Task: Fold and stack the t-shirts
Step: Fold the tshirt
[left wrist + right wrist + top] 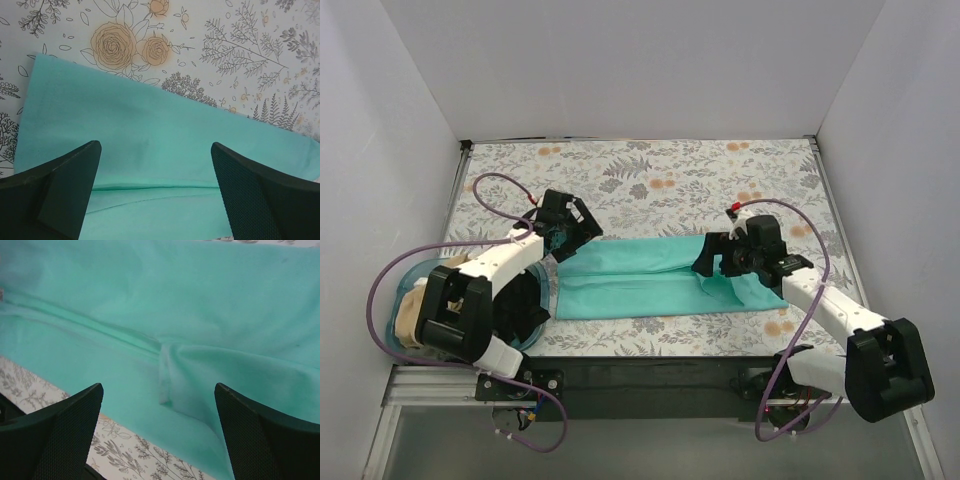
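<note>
Mostly smooth teal-green t-shirt [640, 285], long folded strip on floral-print table [650, 170].

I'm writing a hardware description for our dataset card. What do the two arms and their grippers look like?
The left arm and right arm have white links and bulky black joint housings. A thin purple cable loops along each, with a small red tag near the wrist. The left gripper and right gripper are black, with broad wedge-shaped fingers bearing a fine mesh texture.

Bright, even light, soft faint shadows, no glare, wrist views slightly soft, perhaps mild blur on near pincer tips
</note>
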